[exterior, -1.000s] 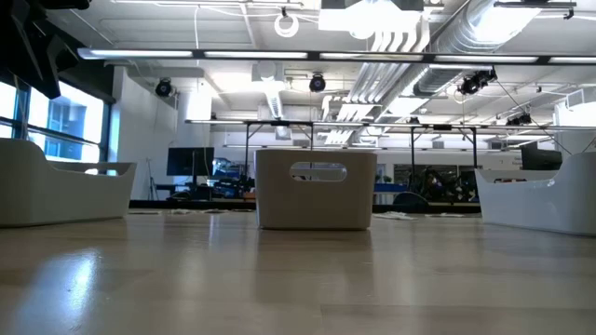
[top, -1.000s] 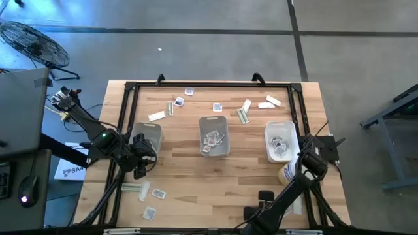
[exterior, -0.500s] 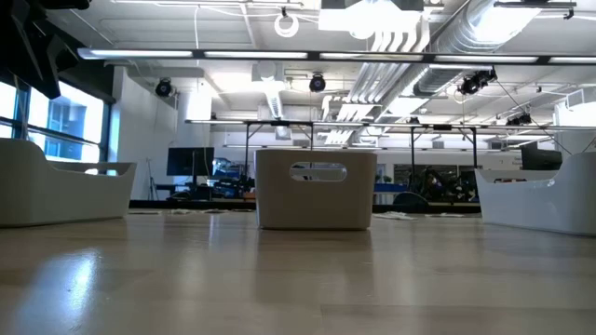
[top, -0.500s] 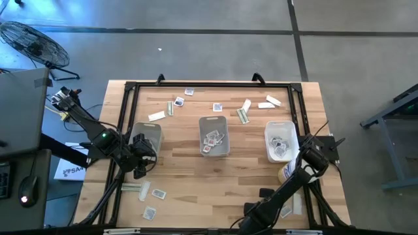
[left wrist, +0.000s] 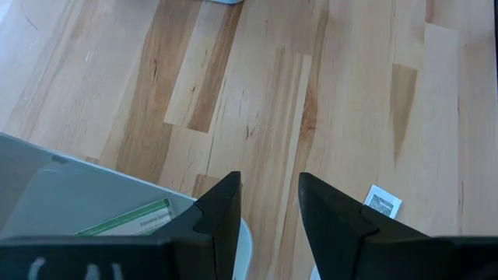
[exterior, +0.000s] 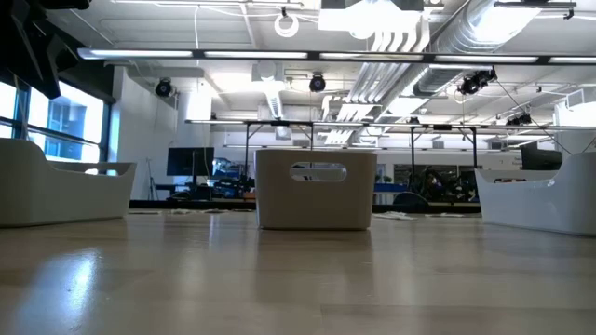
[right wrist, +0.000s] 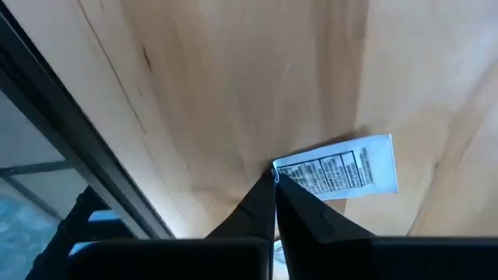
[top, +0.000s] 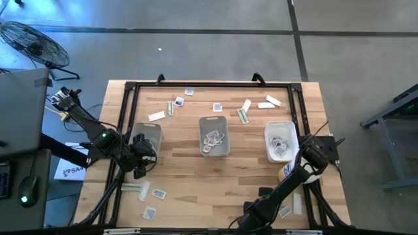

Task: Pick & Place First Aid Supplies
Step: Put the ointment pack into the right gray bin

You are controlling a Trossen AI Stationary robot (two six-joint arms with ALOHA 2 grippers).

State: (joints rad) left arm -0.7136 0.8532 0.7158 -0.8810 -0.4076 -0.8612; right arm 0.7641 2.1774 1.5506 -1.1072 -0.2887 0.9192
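First aid packets lie scattered along the table's far side (top: 217, 107) and at its near left (top: 159, 193). More of them lie in the middle tray (top: 213, 136) and the right tray (top: 281, 140). My right gripper (right wrist: 274, 177) is down at the near edge (top: 253, 215), shut at the corner of a white printed sachet (right wrist: 342, 167). My left gripper (left wrist: 268, 194) hangs open and empty over the near corner of the left tray (top: 147, 138). That tray holds a green-white strip (left wrist: 124, 222). My right gripper pinches one corner (right wrist: 278, 169) of the white sachet between its two fingertips. It comes steeply from above. The rest of the sachet lies flat on the wood, print side up.
A black frame rail (right wrist: 93, 155) runs close beside the held sachet, along the table's near edge. A round tub with a yellow label (top: 287, 173) stands by the right tray. A square sachet (left wrist: 381, 204) lies on the wood near my left gripper.
My right arm has shifted a little at the table's near edge. The trays and loose packets lie as before.
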